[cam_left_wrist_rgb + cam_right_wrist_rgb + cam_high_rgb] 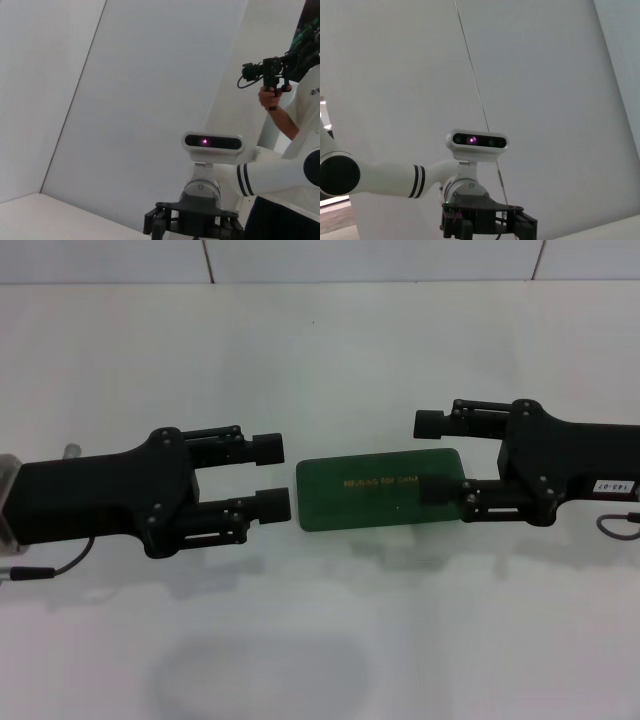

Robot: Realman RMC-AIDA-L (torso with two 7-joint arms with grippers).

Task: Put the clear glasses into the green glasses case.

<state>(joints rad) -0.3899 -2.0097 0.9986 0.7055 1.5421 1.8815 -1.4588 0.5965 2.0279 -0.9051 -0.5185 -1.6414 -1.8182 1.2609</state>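
While the green glasses case (381,489) lies shut at the frame's centre, the left gripper (270,476) waits just left of it, fingers spread and empty. The right gripper (432,458) straddles its right end, open (one finger over the lid). Hard and smooth, it should open from the long edge. Gold lettering is unreadable; the clear glasses aren't visible.

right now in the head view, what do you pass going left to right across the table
black left gripper, its fingers open → closed dark green rectangular glasses case with gold lettering → black right gripper, its fingers open, the lower one over the case's right end
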